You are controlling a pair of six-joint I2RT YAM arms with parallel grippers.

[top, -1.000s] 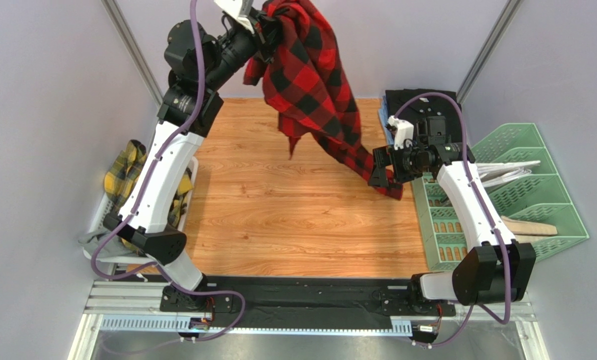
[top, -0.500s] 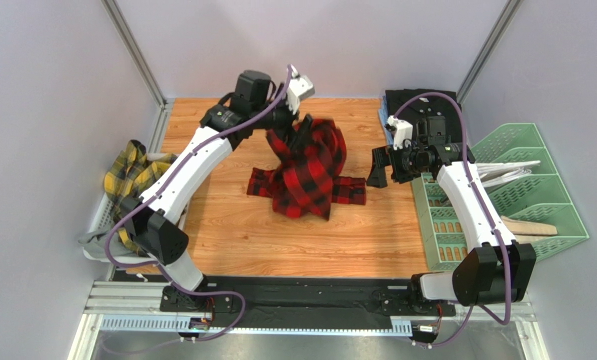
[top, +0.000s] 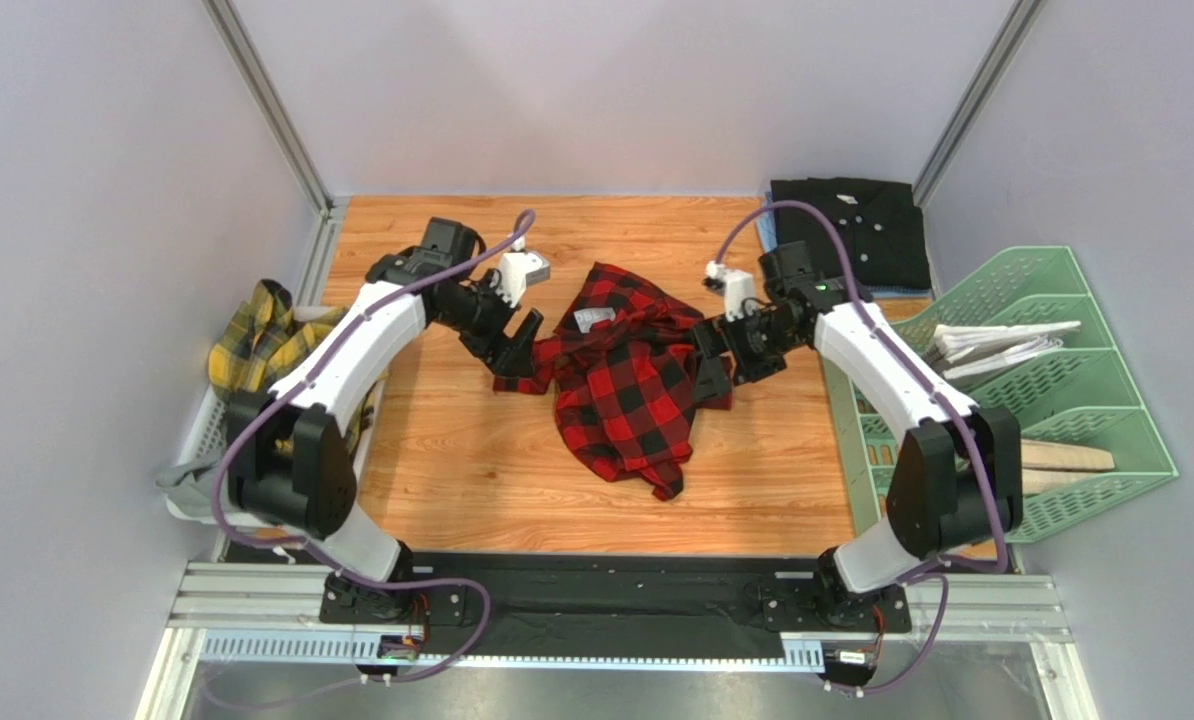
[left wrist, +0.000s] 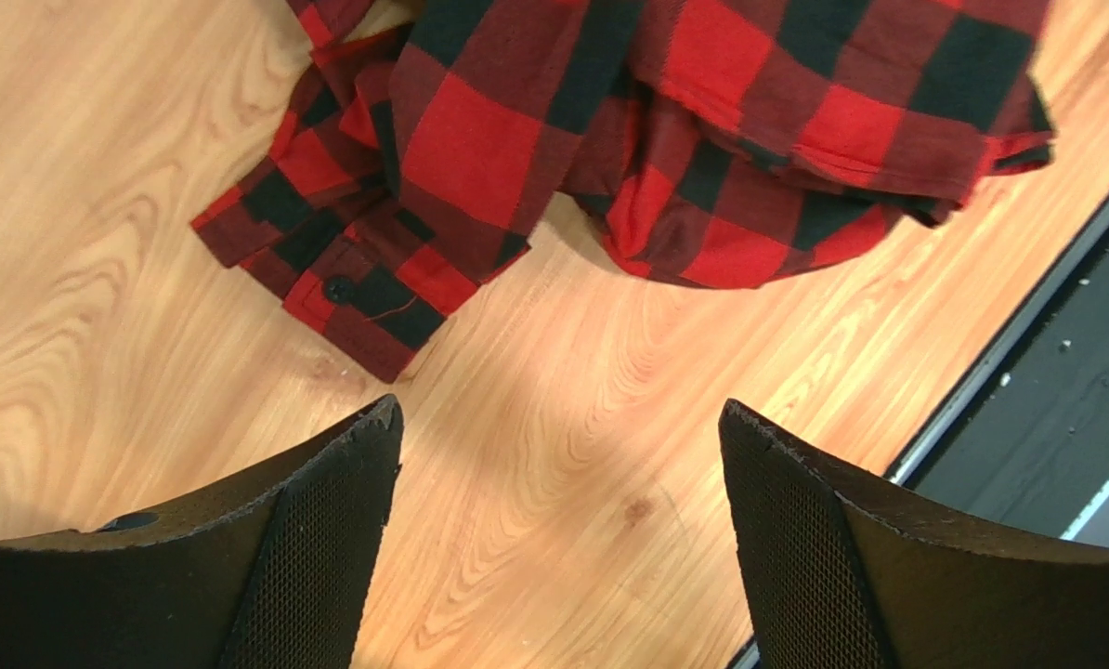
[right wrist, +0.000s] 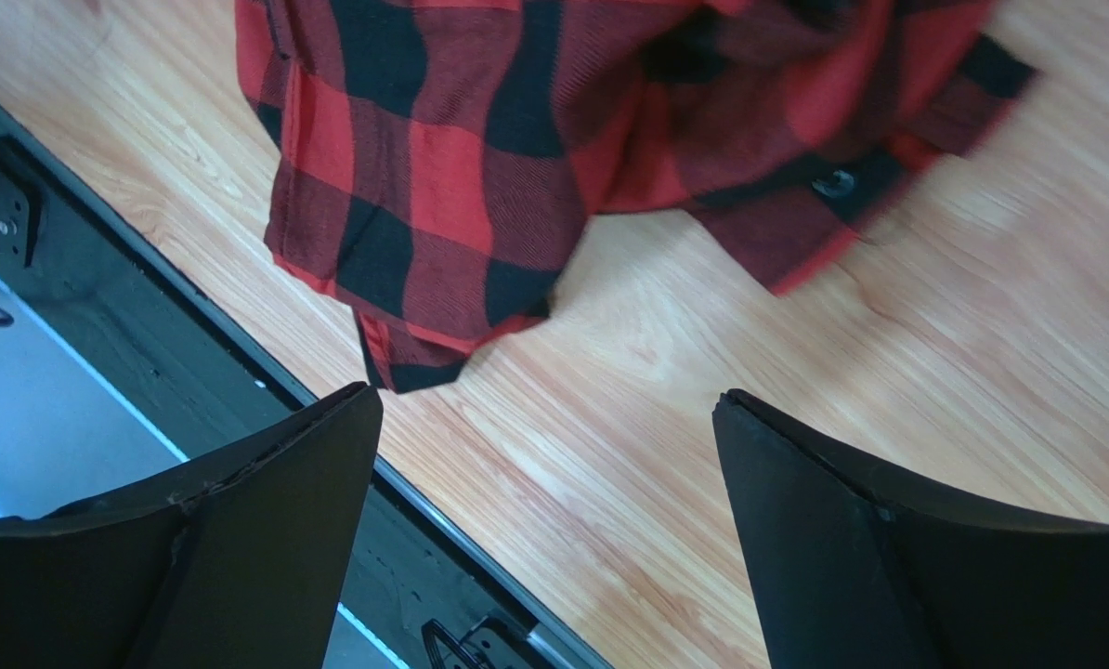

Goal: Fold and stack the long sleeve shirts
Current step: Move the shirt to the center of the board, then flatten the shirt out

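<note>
Both end effectors are spread wide and empty: left end effector (top: 516, 336) hangs just left of the crumpled red-and-black check cloth shirt (top: 626, 383), right end effector (top: 708, 375) at that shirt's right edge. The shirt lies heaped in the middle of the wooden desk (top: 453, 465), not spread and not folded.

Handling, as a guess: soft, light and limp. It will sag and bunch, and layers may drag along together, so pinch one layer only. The clearest holds are the two buttoned cuffs, the left-side cuff (left wrist: 365, 286) on the left arm's side and the right-side cuff (right wrist: 839, 195) on the right arm's side. Pulling those apart should open the heap. Hem corners are the next option.

Hard to read: the collar and shoulders are buried in folds, apart from a small pale patch at the shirt's far edge that could be a label. Some lettering shows on it. I cannot tell front from back.

A yellow-and-dark plaid shirt (top: 258, 338) sits well left of the red shirt in a white basket (top: 198, 435), partly behind the left arm. A plain black shirt (top: 859, 225) lies far right of the red shirt, neatly folded.
</note>
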